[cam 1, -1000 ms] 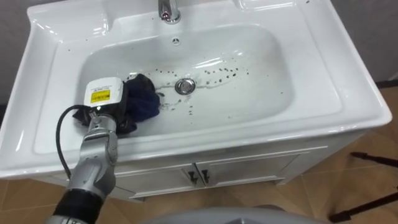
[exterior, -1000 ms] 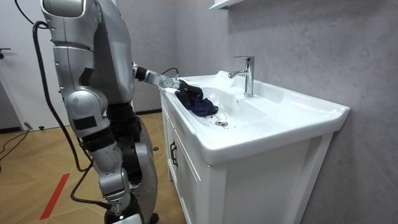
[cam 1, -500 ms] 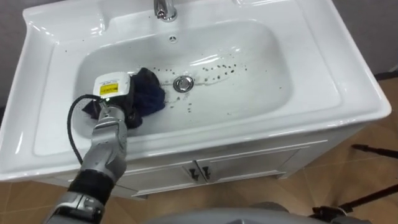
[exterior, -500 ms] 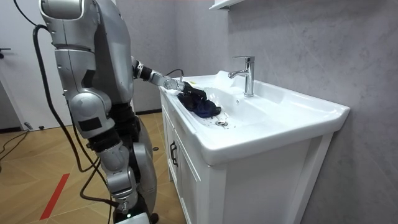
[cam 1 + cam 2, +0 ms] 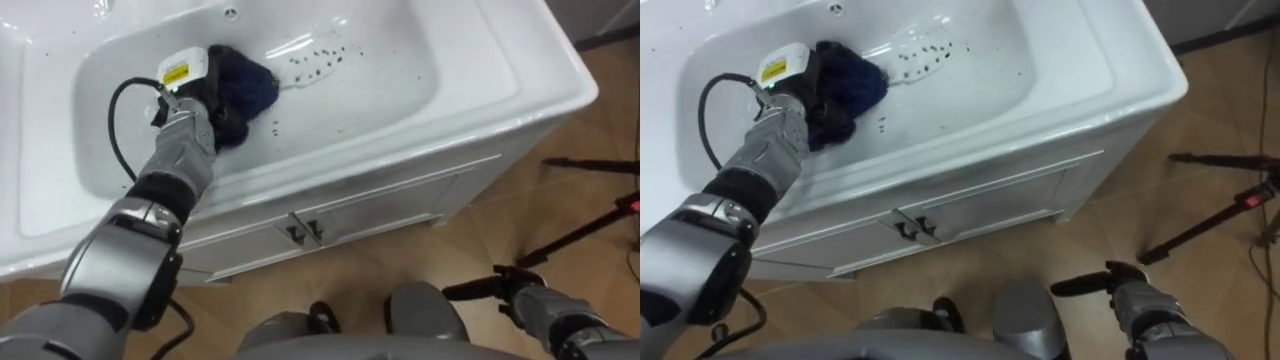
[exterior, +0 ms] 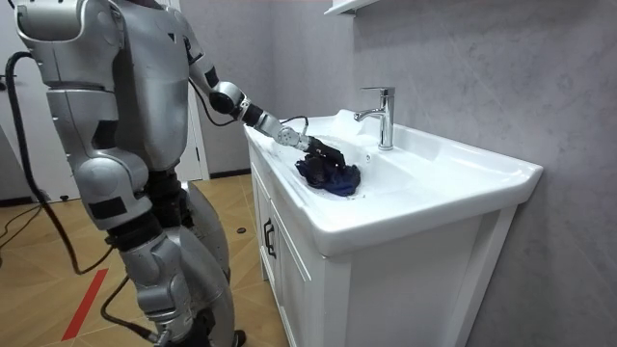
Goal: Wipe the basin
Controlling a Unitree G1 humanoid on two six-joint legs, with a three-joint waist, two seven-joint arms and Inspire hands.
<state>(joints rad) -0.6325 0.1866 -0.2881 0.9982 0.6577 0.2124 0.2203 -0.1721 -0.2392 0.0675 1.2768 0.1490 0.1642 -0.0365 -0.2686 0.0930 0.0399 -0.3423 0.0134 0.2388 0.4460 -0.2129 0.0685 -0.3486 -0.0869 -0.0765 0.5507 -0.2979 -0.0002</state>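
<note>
A white basin [image 5: 505,60] sits on a white cabinet, and I stand at its front. A dark blue cloth [image 5: 248,84] lies bunched on the basin's floor, left of the middle. My left hand [image 5: 188,78] reaches in from the lower left and rests on the cloth, with its dark fingers curled into the fabric. In the room view the left hand [image 6: 320,150] presses the cloth [image 6: 333,176] down in the bowl, with the arm stretched out. Dark specks [image 5: 316,57] dot the wet floor just right of the cloth. My right hand [image 5: 520,293] hangs low over the floor, fingers relaxed.
The chrome faucet [image 6: 383,116] stands at the back of the basin. Below the rim are two cabinet doors with small handles [image 5: 300,232]. Black tripod legs [image 5: 590,165] stand on the wooden floor to the right.
My left hand has pushed the cloth to the right, towards the basin's middle and over the drain. The arm reaches further and the body has moved back. The eye view has tipped down to the floor.
</note>
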